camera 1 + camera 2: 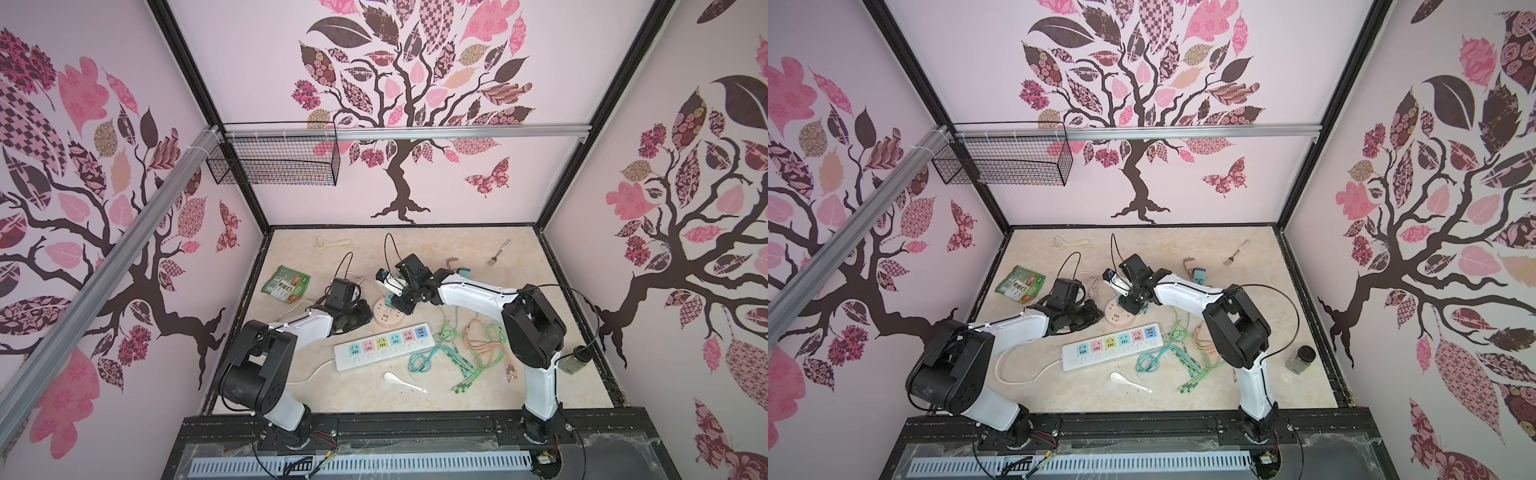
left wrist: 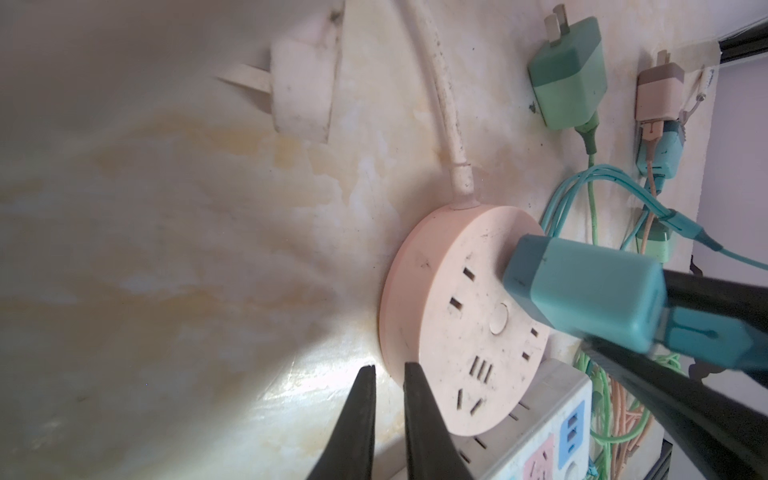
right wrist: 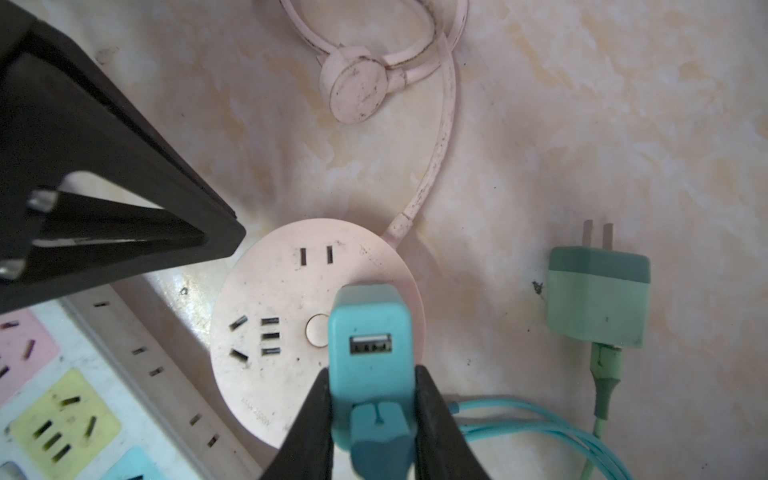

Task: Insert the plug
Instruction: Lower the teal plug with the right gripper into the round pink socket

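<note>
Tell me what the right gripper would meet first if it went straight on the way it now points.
Probably the round pink power socket: the right gripper, shut on the teal USB charger, points down at its face, beside the round button. Whether they already touch is unclear.

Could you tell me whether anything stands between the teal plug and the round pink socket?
Nothing visible does. The right gripper holds the teal plug right over the face of the round pink socket; the shut left gripper sits beside its rim. The prongs are hidden.
</note>
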Controlling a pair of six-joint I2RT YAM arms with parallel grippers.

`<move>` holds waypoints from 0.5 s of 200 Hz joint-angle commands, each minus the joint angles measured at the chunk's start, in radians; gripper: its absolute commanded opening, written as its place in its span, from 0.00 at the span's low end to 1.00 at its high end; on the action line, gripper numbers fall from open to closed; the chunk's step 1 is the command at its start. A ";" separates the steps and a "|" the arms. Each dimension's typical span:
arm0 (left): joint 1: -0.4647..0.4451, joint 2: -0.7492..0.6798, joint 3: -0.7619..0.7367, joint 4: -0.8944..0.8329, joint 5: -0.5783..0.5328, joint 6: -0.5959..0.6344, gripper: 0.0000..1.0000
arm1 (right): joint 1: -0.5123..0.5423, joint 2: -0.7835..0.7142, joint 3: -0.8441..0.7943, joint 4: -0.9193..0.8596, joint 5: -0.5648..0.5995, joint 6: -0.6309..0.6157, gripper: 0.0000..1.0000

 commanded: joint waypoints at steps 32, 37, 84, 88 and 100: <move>0.010 -0.027 -0.009 0.015 0.004 0.005 0.17 | -0.012 0.133 -0.015 -0.229 0.110 -0.022 0.05; 0.012 -0.030 -0.009 0.016 0.004 0.005 0.17 | -0.013 0.140 -0.014 -0.233 0.111 -0.021 0.05; 0.028 -0.077 -0.027 0.009 0.006 0.001 0.17 | -0.011 0.167 -0.013 -0.260 0.161 -0.020 0.05; 0.032 -0.085 -0.031 0.006 0.006 0.001 0.17 | -0.011 0.169 -0.013 -0.263 0.165 -0.020 0.05; 0.045 -0.112 -0.034 -0.005 0.006 0.001 0.18 | -0.011 0.178 -0.013 -0.273 0.172 -0.021 0.05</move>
